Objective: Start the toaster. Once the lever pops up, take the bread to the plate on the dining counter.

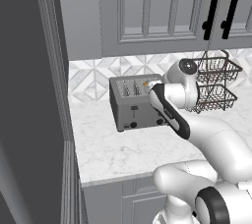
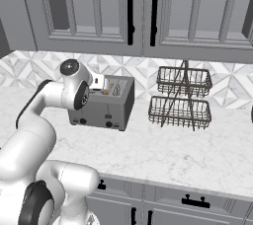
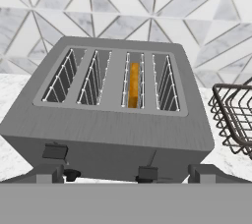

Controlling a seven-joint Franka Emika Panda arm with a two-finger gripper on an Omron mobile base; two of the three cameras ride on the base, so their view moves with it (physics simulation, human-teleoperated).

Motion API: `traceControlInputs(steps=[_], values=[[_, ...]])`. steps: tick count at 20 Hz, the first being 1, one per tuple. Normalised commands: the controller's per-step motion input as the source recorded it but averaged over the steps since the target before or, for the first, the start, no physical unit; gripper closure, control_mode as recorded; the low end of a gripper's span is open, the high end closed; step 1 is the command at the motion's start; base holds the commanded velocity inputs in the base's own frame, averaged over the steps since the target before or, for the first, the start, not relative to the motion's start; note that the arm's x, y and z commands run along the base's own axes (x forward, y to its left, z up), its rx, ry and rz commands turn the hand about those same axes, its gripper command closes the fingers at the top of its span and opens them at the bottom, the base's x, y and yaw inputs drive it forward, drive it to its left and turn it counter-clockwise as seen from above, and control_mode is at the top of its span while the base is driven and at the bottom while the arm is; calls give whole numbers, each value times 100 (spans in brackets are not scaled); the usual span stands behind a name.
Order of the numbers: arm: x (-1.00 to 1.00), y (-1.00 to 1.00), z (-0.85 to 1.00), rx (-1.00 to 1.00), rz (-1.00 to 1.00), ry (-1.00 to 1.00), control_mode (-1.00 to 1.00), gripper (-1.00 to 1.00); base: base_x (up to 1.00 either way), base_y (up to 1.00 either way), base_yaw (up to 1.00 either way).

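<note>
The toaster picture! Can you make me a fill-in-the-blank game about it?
1. The toaster has ____ slots on top.
2. The bread sits in the ____ slot from the left in the hand view.
3. Beside the toaster stands a wire ____ with two tiers.
4. The gripper's jaws are ____.

Missing words: four; third; basket; open

Bread in toaster slot (wire basket beside).
</note>
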Motion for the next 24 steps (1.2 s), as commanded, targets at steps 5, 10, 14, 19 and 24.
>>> traceControlInputs(steps=[5, 10, 14, 19, 24], values=[[0, 0, 0, 0, 0, 0, -100, -100, 0, 0, 0], [0, 0, 0, 0, 0, 0, -100, -100, 0, 0, 0], [0, 0, 0, 0, 0, 0, -100, -100, 0, 0, 0], [0, 0, 0, 0, 0, 0, -100, -100, 0, 0, 0], [0, 0, 0, 0, 0, 0, -100, -100, 0, 0, 0]])
